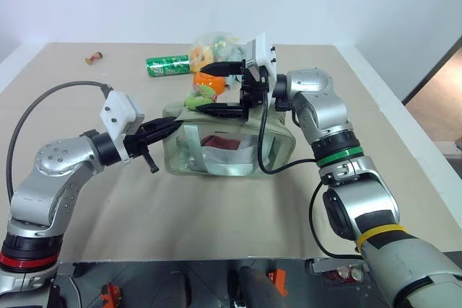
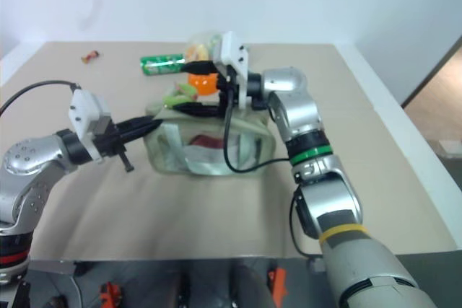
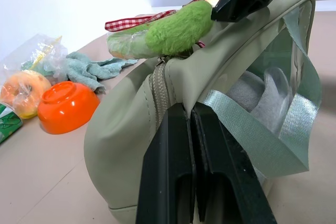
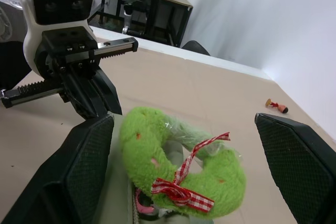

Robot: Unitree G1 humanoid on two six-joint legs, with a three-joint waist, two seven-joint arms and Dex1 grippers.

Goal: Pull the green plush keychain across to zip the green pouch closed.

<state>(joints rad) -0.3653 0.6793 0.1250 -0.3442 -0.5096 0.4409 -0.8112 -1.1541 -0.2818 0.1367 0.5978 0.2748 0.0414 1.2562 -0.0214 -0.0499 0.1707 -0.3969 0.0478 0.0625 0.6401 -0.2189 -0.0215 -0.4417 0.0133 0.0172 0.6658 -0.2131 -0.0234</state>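
**Inspector:** State your grippers and where the task's things are.

**Robot:** My left gripper (image 1: 160, 132) is pressed together, pinching the fabric at the left end of the green pouch (image 1: 227, 146), which sits mid-table. My right gripper (image 1: 211, 89) is spread wide and level, one finger on each side of the green plush keychain (image 4: 178, 163). The keychain lies on top of the pouch at its left end, near the zipper. I hold nothing in the right yet.

**Inspector:** Risks from here?

**Robot:** In my judgement, three. Closing on the plush alone could squash it and let it slip out once the zipper resists. Closing too low could catch pouch fabric with it. And pulling across before the left pinch is firm could drag the whole pouch rather than the slider.

**Inspector:** What do the views give you separately?

**Robot:** The right wrist view shows the keychain curled like a ring with a red checked ribbon, sitting between my fingers. The left wrist view shows my shut fingers on the pouch seam, and an orange bowl (image 3: 67, 106) beside a pale cloth (image 3: 89, 68). The head views show a green can (image 1: 168, 66) well behind the pouch.
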